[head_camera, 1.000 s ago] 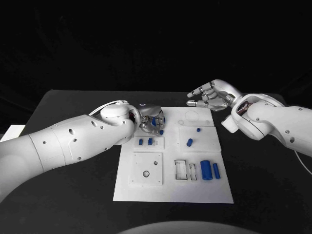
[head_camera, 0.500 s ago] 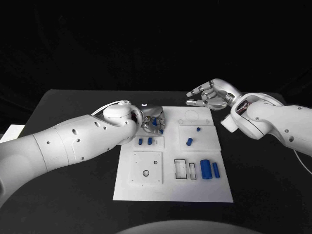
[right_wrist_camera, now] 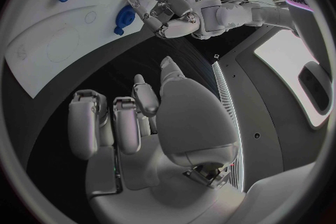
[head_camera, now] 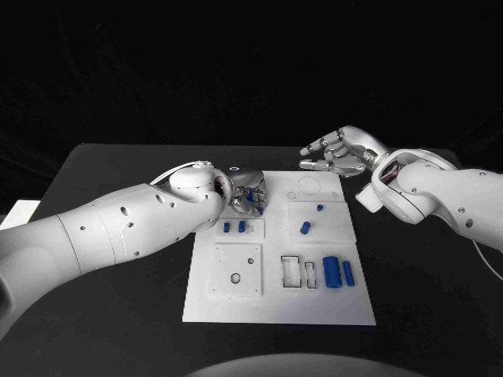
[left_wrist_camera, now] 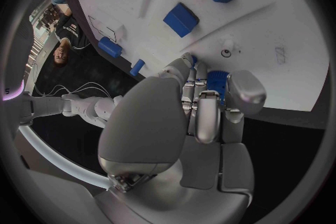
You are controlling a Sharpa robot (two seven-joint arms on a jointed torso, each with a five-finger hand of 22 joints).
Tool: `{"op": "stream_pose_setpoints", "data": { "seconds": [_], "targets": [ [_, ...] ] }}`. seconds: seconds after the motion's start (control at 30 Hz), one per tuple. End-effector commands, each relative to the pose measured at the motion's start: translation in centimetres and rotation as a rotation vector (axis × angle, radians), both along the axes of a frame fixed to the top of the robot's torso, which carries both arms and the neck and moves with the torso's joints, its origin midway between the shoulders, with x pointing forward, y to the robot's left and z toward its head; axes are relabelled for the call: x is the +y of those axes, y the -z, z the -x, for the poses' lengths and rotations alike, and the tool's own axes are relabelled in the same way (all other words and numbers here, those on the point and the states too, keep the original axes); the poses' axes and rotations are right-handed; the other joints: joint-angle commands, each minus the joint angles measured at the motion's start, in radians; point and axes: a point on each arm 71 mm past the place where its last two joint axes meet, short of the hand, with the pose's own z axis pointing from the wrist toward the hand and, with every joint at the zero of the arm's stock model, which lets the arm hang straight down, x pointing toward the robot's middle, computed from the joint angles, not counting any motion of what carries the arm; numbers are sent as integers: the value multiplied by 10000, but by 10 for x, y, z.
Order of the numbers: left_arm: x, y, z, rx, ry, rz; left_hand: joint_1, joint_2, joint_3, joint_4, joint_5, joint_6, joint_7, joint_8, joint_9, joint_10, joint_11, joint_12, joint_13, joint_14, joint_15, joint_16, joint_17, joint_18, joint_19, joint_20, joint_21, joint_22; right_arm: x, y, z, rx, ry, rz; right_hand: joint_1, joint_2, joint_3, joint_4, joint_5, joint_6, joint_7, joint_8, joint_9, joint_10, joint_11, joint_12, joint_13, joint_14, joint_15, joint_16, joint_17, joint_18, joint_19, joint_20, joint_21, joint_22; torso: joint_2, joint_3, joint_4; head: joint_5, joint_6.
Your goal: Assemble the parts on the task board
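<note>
A: Where is the left robot hand (head_camera: 246, 194)?

B: Over the far left corner of the task board (head_camera: 279, 312), fingers curled in. The left wrist view shows a small blue part (left_wrist_camera: 216, 79) pinched between its fingertips (left_wrist_camera: 240, 89), just above the white surface.

A: And the right robot hand (head_camera: 336, 151)?

B: Beyond the board's far edge, over the black desk (head_camera: 115, 173), well apart from the left one. Its fingers are bent but spread, and nothing sits in them; the right wrist view (right_wrist_camera: 133, 117) shows the palm bare.

A: What lies on the board itself?

B: It is split into recessed panels. Just nearer the robot than the left robot hand, one panel holds two short blue blocks (head_camera: 235, 228) side by side. Toward the right robot hand's side, another panel carries a small blue peg (head_camera: 318, 209) and a slanted blue piece (head_camera: 306, 228).

A: And the near end?

B: A square plate (head_camera: 236, 271) with a dark oval hole lies close to the robot. Beside it are two narrow rectangular slots (head_camera: 298, 274), white inside with dark outlines; whether anything rests in them cannot be told. Next to those slots lie a thick blue cylinder (head_camera: 333, 273) and a thinner blue bar (head_camera: 348, 273), parallel and nearly touching.

A: Anything at the far end?

B: A faint circle outline (head_camera: 308, 187) on the white surface, between the two robot hands.
</note>
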Motion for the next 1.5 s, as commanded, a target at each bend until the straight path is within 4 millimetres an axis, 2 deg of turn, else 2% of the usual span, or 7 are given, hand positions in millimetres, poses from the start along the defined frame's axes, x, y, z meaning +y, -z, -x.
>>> {"op": "stream_pose_setpoints", "data": {
  "seconds": [0.03,0.4,0.63,0.83,1.27,1.5],
  "targets": [
    [0,4,0,235,-45,-391,95,13,148,-34,-7,73,-3,-59,-15,101,24,-67,-27,488,34,57,-5,-118,194,-17,-36,36,2,0,1,28,-199,0,11,78,-56,9,68,-27,-50,30,16,-72,-10,-26,-9,801,2,-47,1638,190,-62,-22,-59,-1,2,-3,3,-20,-22],
    [-2,7,1,331,-13,-436,-34,-26,651,-185,-14,276,23,-135,-34,387,13,-168,-55,485,32,104,-17,-99,179,-21,-142,-37,3,0,1,31,-226,-7,9,89,-57,9,69,-25,-50,32,16,-64,-10,-12,0,802,2,-46,1641,191,-63,-22,-62,-7,-5,-3,8,-28,-50],
    [-3,6,1,76,-26,50,-247,-38,1207,-397,-4,609,20,-179,-18,756,-12,-363,-50,481,13,157,-35,-89,189,-37,-188,-46,3,0,1,28,-236,-11,9,89,-57,9,69,-25,-50,32,16,-64,-10,-12,0,802,2,-46,1641,191,-63,-22,-62,-7,-9,-1,7,-18,-47],
    [1,2,0,-88,-261,455,-441,-129,1420,-473,9,624,104,-288,-44,797,42,-564,-69,475,58,172,-66,-90,195,-25,-222,-62,3,0,1,25,-230,-9,9,89,-57,9,69,-25,-50,32,16,-64,-10,-12,0,802,2,-46,1641,191,-63,-22,-62,-7,-3,-4,6,-29,-26],
    [16,-13,2,36,-787,1787,-631,-207,1544,-499,24,625,171,-385,-68,816,93,-729,-84,466,98,175,-107,-87,197,5,-272,-95,2,1,0,32,-212,2,9,89,-57,9,69,-25,-50,32,16,-64,-10,-12,0,802,2,-46,1641,191,-63,-22,-62,-7,-23,-3,16,-104,50],
    [36,-24,5,242,-1148,2211,-674,-237,1577,-519,34,649,183,-400,-70,847,100,-762,-81,467,105,185,-101,-90,203,12,-264,-84,0,1,0,43,-173,17,9,89,-57,9,69,-25,-50,32,16,-64,-10,-12,0,802,2,-46,1641,191,-63,-22,-62,-7,-71,9,69,-75,68]
  ]
}}
